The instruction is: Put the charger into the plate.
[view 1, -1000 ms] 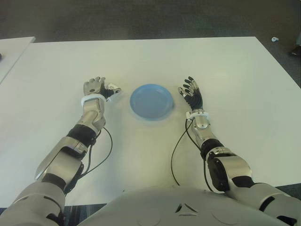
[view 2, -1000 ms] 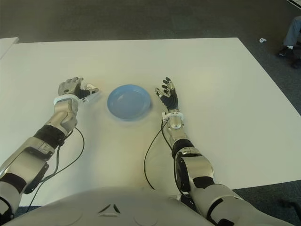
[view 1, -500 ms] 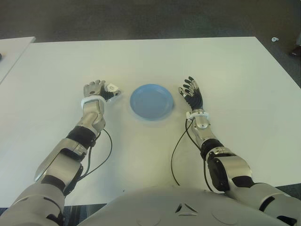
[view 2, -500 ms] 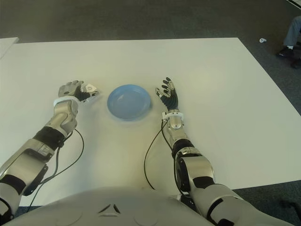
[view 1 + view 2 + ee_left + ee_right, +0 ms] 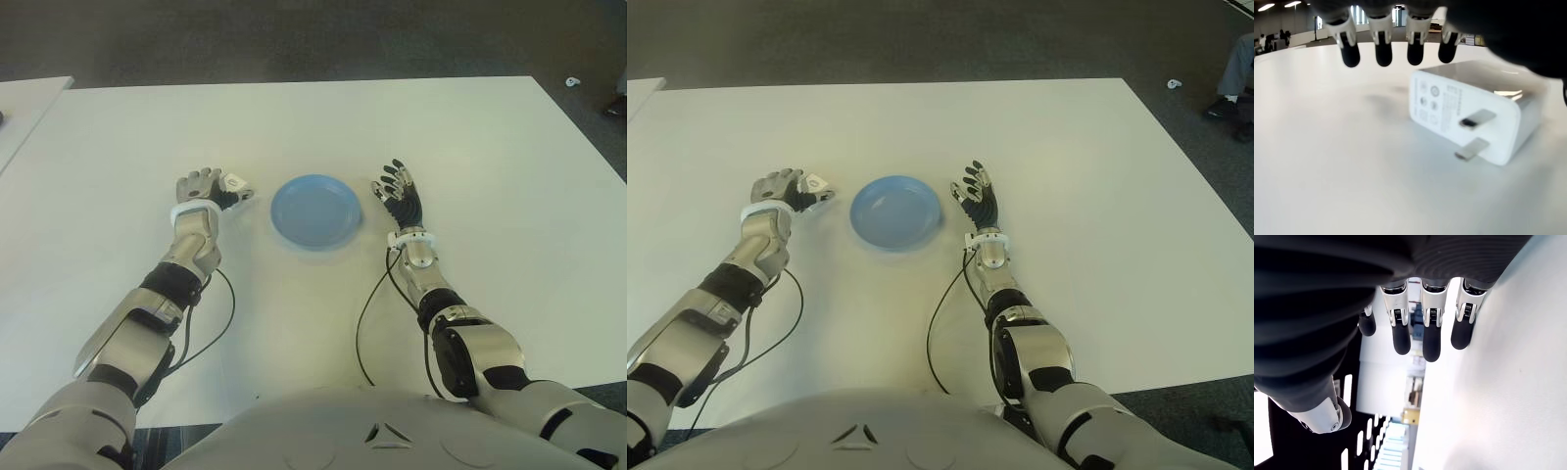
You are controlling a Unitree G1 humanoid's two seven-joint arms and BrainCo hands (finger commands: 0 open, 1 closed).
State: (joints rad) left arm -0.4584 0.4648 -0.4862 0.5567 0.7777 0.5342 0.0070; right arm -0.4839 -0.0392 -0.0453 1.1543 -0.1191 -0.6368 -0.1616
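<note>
The white charger (image 5: 1474, 115) lies on the tabletop (image 5: 313, 127) to the left of the blue plate (image 5: 316, 211), prongs out, not yet in the plate. The left hand (image 5: 201, 186) sits right at the charger, fingers (image 5: 1383, 51) relaxed above it, gripping nothing. The right hand (image 5: 400, 194) shows right of the plate, fingers spread, empty.
</note>
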